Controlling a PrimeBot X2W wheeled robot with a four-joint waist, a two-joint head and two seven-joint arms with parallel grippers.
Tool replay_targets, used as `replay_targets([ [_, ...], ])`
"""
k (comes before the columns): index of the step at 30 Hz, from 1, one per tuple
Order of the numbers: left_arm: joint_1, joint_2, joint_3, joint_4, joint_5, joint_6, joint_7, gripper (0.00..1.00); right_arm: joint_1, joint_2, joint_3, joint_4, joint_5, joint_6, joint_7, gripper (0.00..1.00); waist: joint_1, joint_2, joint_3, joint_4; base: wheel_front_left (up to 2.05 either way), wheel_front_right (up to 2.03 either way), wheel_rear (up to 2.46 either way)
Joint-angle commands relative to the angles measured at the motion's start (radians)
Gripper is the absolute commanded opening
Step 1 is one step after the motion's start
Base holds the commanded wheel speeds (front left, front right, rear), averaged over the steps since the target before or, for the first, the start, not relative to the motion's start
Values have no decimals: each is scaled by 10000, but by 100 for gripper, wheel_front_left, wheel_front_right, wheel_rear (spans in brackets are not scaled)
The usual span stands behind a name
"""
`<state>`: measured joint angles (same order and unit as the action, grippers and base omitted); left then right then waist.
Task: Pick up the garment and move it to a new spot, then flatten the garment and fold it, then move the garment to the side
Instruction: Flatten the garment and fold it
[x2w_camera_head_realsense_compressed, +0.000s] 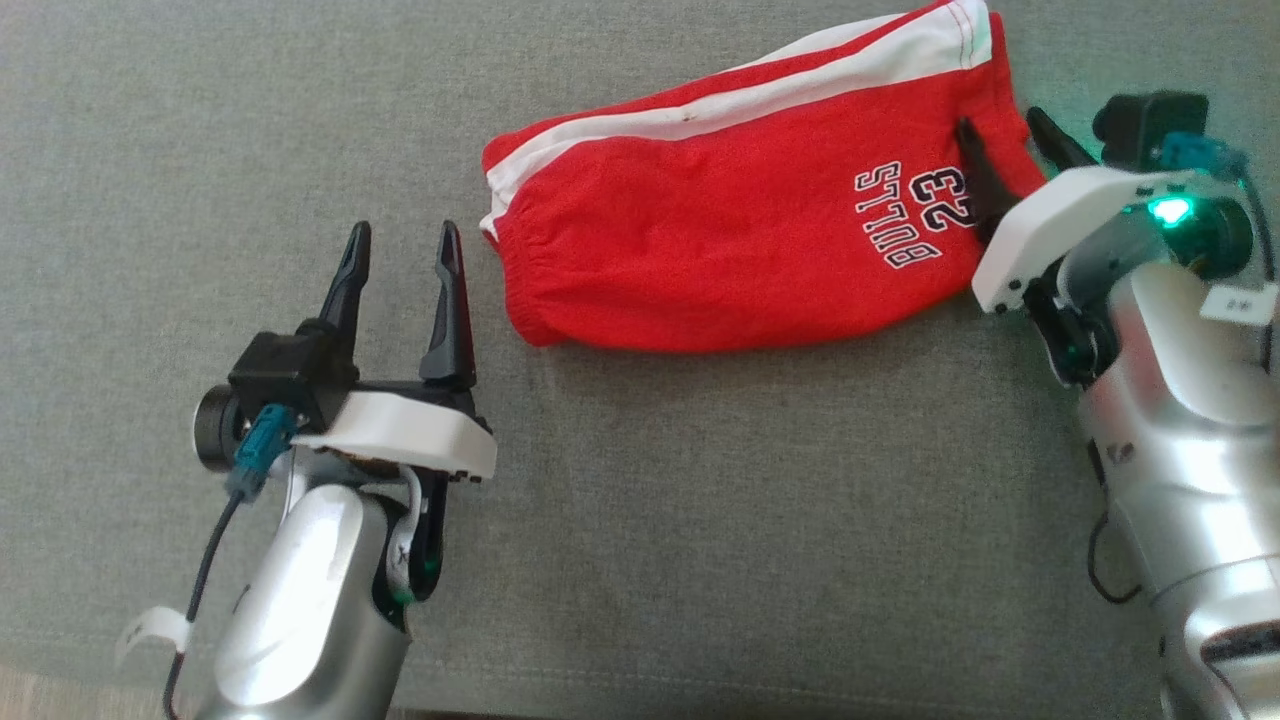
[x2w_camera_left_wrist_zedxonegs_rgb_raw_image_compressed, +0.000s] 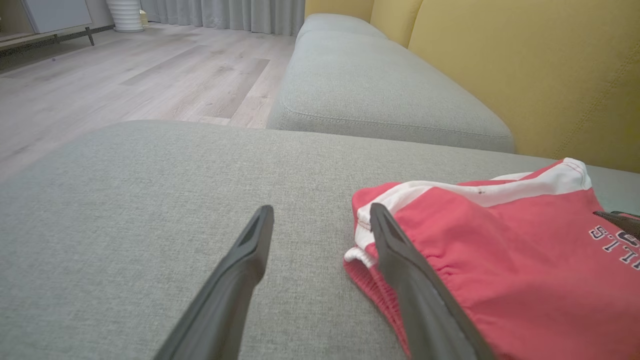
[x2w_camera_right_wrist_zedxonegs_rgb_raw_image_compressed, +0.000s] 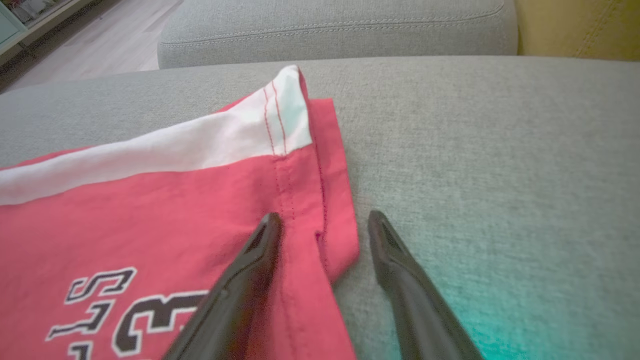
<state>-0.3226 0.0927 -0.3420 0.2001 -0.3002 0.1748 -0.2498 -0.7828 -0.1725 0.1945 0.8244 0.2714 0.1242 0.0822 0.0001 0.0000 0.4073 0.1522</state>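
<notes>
The garment (x2w_camera_head_realsense_compressed: 740, 230), red shorts with a white side stripe and "BULLS 23" print, lies folded flat on the grey sofa cushion (x2w_camera_head_realsense_compressed: 700, 500). My left gripper (x2w_camera_head_realsense_compressed: 404, 235) stands open just left of the elastic waistband, fingers apart with nothing between them; in the left wrist view this gripper (x2w_camera_left_wrist_zedxonegs_rgb_raw_image_compressed: 321, 212) has its right finger next to the garment (x2w_camera_left_wrist_zedxonegs_rgb_raw_image_compressed: 500, 260). My right gripper (x2w_camera_head_realsense_compressed: 1000, 125) is open at the garment's right hem. In the right wrist view the gripper (x2w_camera_right_wrist_zedxonegs_rgb_raw_image_compressed: 325, 220) straddles the hem corner of the garment (x2w_camera_right_wrist_zedxonegs_rgb_raw_image_compressed: 150, 200), left finger over the red cloth, right finger over bare cushion.
A second grey cushion (x2w_camera_left_wrist_zedxonegs_rgb_raw_image_compressed: 375, 90) continues beyond a seam. A yellow backrest (x2w_camera_left_wrist_zedxonegs_rgb_raw_image_compressed: 525, 75) runs along the far side. Wooden floor (x2w_camera_left_wrist_zedxonegs_rgb_raw_image_compressed: 125, 75) lies past the cushion's edge, with a cabinet and a white ribbed pot at the far end.
</notes>
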Motion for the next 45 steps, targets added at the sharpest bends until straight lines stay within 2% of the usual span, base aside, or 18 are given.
replay_targets([
  [1,-249,123,376,-317,127,-54,-118,100,-98,140,230,-47,91,65,167,0,-1,0,-11,-14,0,0,0],
  [5,-164,52,545,-350,235,-105,-118,100,-166,273,354,331,384,65,223,0,-1,0,-73,-131,0,0,0],
  [12,-19,7,764,-348,430,-240,-119,100,341,340,413,79,700,65,-751,0,-1,0,-353,-448,0,0,0],
  [17,185,-30,847,-226,434,-372,-119,100,1875,535,-107,-711,952,65,-1591,0,-1,0,-725,-568,0,0,0],
  [22,407,-51,836,-161,455,-452,-119,100,3653,743,-778,-1976,1032,65,-1943,0,-1,0,-1023,-680,0,0,0],
  [30,468,21,826,-145,482,-530,-120,100,5043,867,-1803,-3952,842,65,-1634,0,-1,0,-1131,-802,0,0,0],
  [40,481,3,710,-137,472,-595,-120,100,5090,721,-2153,-4365,619,65,-1005,0,-1,0,-1248,-643,0,0,0],
  [45,558,12,698,-101,456,-594,-120,100,4788,789,-1760,-4902,521,65,-695,0,-1,0,-1440,-608,0,0,0],
])
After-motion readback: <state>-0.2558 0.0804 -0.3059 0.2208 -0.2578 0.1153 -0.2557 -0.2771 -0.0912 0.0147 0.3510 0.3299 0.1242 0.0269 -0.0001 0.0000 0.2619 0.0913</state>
